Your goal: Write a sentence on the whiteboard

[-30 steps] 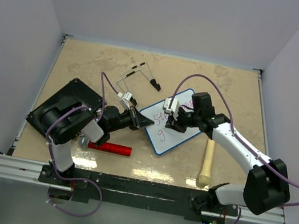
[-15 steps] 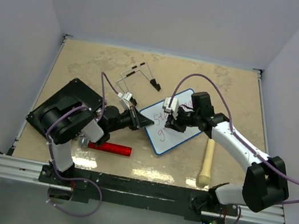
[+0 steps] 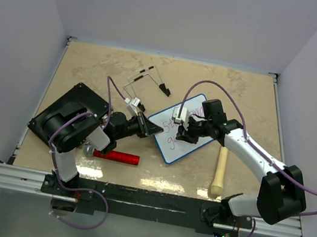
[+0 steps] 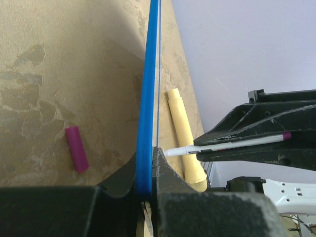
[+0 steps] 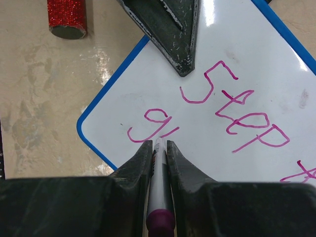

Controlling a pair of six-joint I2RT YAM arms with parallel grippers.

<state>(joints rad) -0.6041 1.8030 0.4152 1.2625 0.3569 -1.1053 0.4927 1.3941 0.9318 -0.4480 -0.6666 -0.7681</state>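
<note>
The whiteboard [image 3: 170, 150] lies tilted at mid-table, white with a blue rim [image 4: 148, 94]. My left gripper [image 3: 155, 129] is shut on its left edge, one jaw on each face [image 4: 147, 160]. Purple-pink writing of the sentence [image 5: 237, 106] reads "Stop and" on the upper line. A "g" and a short stroke [image 5: 154, 124] start the lower line. My right gripper [image 5: 158, 144] is shut on a white marker [image 5: 159, 197] with a purple end. Its tip touches the board just after the "g". The right gripper [image 3: 182, 132] hides part of the writing from above.
A red glittery tube [image 3: 116, 156] lies near the left arm, and a black slab [image 3: 67, 112] sits under it. A cream wooden handle [image 3: 220, 169] lies right of the board. A purple cap [image 4: 76, 148] rests on the table. A bent wire piece [image 3: 150, 77] is farther back.
The right gripper with the marker has shifted slightly toward the near side, down to the lower line of writing. The left gripper and the board have not moved.
</note>
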